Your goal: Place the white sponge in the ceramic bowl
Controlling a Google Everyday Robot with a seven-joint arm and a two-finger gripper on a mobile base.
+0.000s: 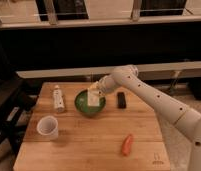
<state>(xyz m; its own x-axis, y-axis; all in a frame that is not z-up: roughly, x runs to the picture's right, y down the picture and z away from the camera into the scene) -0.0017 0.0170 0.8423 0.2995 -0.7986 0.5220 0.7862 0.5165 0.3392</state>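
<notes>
My gripper [95, 90] sits at the end of the white jointed arm [154, 98], which reaches in from the right edge of view, its base cut off at the lower right corner. The gripper hangs directly over the round glossy green ceramic bowl [82, 107]. I read its jaws as opening at the small flat white sponge [93, 98], which is upright with its lower end inside the bowl's rim; whether it touches the bottom I cannot tell, and the fingers themselves blur into the sponge.

Left of the bowl lies a slim white bottle [58, 98] on the wooden slatted table [94, 137]. A white cylindrical cup [47, 127] stands nearer the front left. A small black block [122, 100] lies just right of the bowl. An orange carrot-like piece [127, 144] rests front right.
</notes>
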